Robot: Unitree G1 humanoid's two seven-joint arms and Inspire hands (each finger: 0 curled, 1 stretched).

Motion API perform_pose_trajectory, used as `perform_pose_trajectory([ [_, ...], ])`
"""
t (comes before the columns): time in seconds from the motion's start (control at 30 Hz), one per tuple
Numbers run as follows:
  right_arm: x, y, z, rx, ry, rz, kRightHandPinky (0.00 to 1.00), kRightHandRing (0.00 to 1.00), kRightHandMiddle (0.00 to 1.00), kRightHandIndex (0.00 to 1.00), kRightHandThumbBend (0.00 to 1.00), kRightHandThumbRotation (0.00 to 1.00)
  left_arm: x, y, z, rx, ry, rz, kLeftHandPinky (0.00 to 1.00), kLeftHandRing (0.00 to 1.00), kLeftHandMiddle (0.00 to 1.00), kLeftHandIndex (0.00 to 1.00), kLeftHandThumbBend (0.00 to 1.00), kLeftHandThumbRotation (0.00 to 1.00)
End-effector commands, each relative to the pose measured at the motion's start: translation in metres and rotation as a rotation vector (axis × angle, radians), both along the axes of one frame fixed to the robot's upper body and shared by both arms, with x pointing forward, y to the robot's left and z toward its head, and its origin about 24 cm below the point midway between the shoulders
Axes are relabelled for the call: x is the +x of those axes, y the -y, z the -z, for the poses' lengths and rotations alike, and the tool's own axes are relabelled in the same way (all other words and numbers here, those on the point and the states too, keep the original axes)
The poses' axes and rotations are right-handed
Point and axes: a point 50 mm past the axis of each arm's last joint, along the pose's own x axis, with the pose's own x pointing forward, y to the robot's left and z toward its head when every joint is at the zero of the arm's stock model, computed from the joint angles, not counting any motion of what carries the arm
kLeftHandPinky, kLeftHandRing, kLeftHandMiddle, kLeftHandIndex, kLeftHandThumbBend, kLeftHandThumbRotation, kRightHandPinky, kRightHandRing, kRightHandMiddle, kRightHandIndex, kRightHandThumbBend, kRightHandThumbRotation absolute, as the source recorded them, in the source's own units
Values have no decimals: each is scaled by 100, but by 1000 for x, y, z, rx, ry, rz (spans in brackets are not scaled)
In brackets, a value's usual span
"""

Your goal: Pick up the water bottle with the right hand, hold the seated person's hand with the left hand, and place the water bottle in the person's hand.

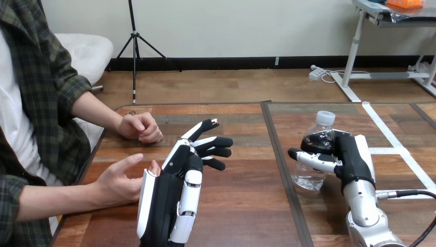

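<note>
Water bottle (318, 140) upright on tabletop (241, 211), right of centre seam, base looks down on wood. Right hand (355, 154) clamped on it - thumb across front, fingers wrapped round far side. Left hand (172, 190) at near left, fingers straight and spread, gripping nothing. Person's near hand (121, 180) open, just left of left hand - contact unclear, no fingers curled round it. Person's far hand (139, 127) loosely fisted, resting at far left.
</note>
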Motion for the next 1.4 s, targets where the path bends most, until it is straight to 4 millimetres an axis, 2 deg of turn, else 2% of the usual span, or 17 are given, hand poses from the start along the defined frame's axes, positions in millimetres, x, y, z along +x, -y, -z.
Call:
perform_pose_trajectory([
  [0.0,16,-6,-24,-6,120,-17,41,45,50,51,72,0,10,8,-15,-46,77,14,52,62,67,79,10,100],
  [0.47,18,-7,-33,-18,198,-11,42,45,50,51,74,0,10,7,-16,-35,80,9,51,61,66,79,6,100],
  [0.8,19,-8,-41,38,267,-37,42,44,49,51,73,0,11,6,-16,-29,83,10,51,61,66,79,4,100],
  [1.37,19,-13,-54,83,383,-111,39,43,49,50,72,0,15,-1,-21,-13,86,5,51,62,67,77,4,100],
])
